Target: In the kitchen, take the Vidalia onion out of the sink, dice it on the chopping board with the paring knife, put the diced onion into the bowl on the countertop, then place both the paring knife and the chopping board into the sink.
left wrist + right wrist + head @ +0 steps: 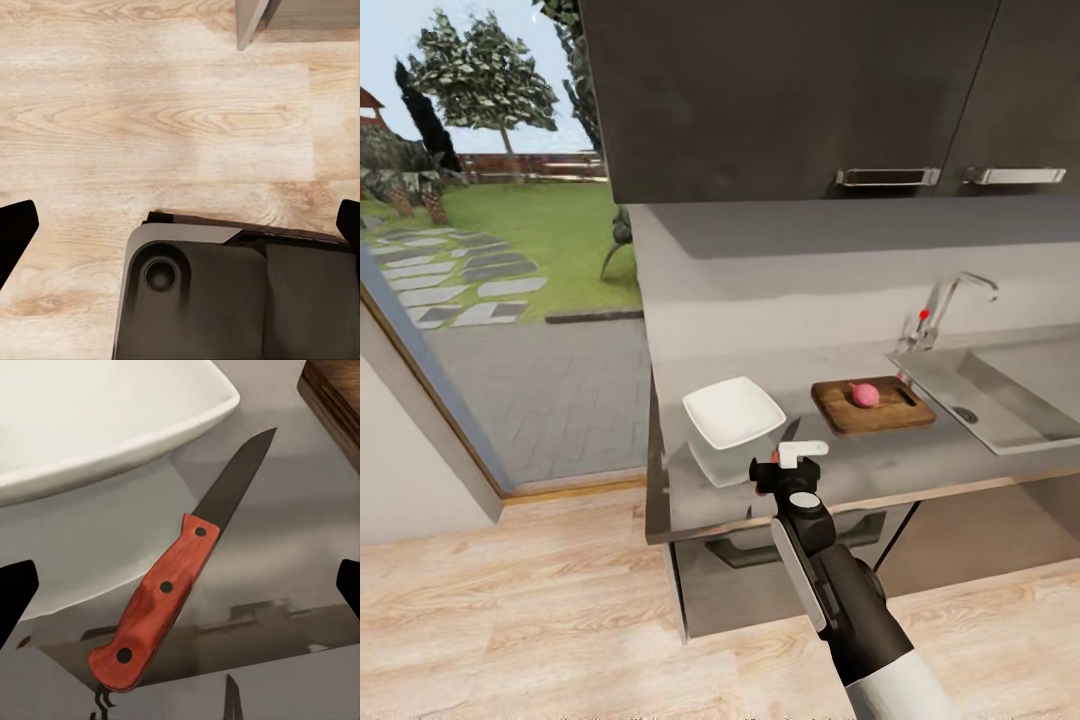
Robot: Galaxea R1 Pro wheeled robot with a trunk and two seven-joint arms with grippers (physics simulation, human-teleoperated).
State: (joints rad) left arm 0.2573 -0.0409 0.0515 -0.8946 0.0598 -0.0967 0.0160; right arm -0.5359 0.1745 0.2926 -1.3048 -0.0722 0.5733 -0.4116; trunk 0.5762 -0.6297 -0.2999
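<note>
A pinkish onion [865, 394] rests on the dark wood chopping board [890, 412], just left of the steel sink [1010, 395]. On the grey countertop [920, 455] between the board and the white bowl [732, 410] lies the paring knife [161, 607], its red handle toward me and its dark blade [789, 433] pointing away. My right gripper [785, 465] hovers directly over the knife handle. It is open, with the black fingertips [15, 592] wide on either side and not touching the knife. My left gripper [180, 232] is open over the wood floor, holding nothing.
A chrome faucet [950, 300] with a red knob stands behind the sink. Dark upper cabinets [790, 90] hang above the counter. A large window [490, 250] to the left looks onto a garden. The robot's dark base [232, 300] sits under the left gripper.
</note>
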